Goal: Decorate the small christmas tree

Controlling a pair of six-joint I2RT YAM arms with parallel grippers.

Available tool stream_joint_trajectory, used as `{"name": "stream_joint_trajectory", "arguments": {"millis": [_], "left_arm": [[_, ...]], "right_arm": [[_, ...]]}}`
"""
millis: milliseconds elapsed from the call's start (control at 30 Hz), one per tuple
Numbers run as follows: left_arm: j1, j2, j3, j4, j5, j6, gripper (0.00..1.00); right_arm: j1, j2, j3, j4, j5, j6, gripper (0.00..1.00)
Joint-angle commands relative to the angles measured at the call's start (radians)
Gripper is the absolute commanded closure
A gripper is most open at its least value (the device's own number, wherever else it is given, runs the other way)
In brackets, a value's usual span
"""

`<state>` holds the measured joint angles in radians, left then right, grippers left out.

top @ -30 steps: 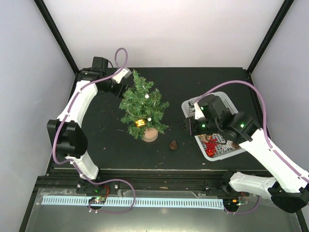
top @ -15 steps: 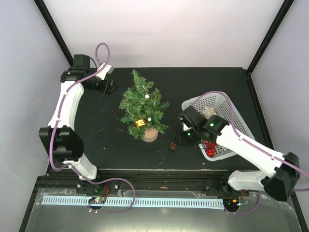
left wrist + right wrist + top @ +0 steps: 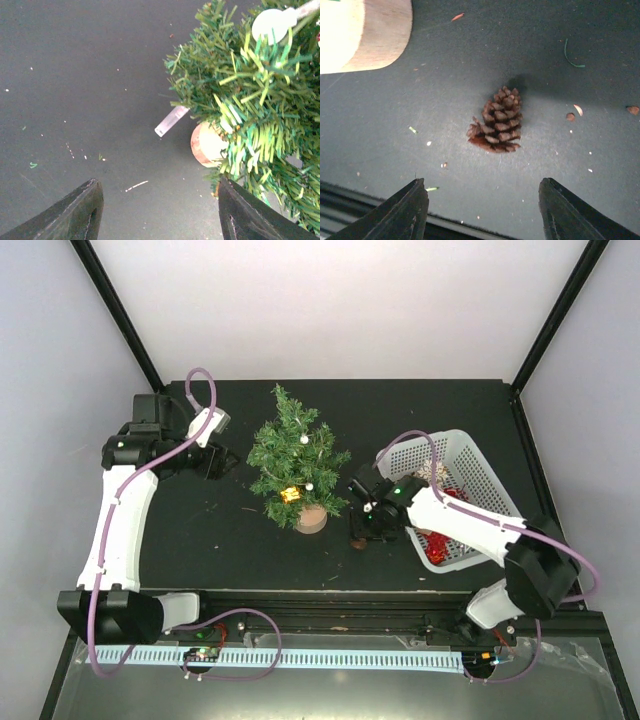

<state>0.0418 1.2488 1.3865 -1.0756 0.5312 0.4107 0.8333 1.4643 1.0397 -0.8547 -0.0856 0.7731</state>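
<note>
Right claw (image 3: 482, 212) hangs with jaws spread above the pine cone (image 3: 497, 121), with open desk (image 3: 395, 125) on every side of the cone. The stump (image 3: 367, 30) of the small christmas tree (image 3: 298, 465) stands near on one side and the basket (image 3: 400, 455) wall on the other. Left claw (image 3: 160, 212), jaws wide, has free desk ahead, with branches crowding in from its right.

We see bristly needles on the small christmas tree (image 3: 298, 455), its smooth pale-wood base (image 3: 205, 145), rough scaly pine cone (image 3: 497, 122), matt tabletop (image 3: 580, 165)
</note>
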Motion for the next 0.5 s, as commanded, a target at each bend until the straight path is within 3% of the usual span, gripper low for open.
{"name": "stream_joint_trajectory", "arguments": {"millis": [0,467], "left_arm": [[0.000,-0.037,-0.017,-0.048,0.007,0.001,0.36],[0.001,-0.095,-0.054,-0.076,0.013,0.003,0.36]], "right_arm": [[-0.007,0.081,0.026,0.049,0.034,0.014,0.38],[-0.020,0.183,0.003,0.114,0.043,0.023,0.42]]}}
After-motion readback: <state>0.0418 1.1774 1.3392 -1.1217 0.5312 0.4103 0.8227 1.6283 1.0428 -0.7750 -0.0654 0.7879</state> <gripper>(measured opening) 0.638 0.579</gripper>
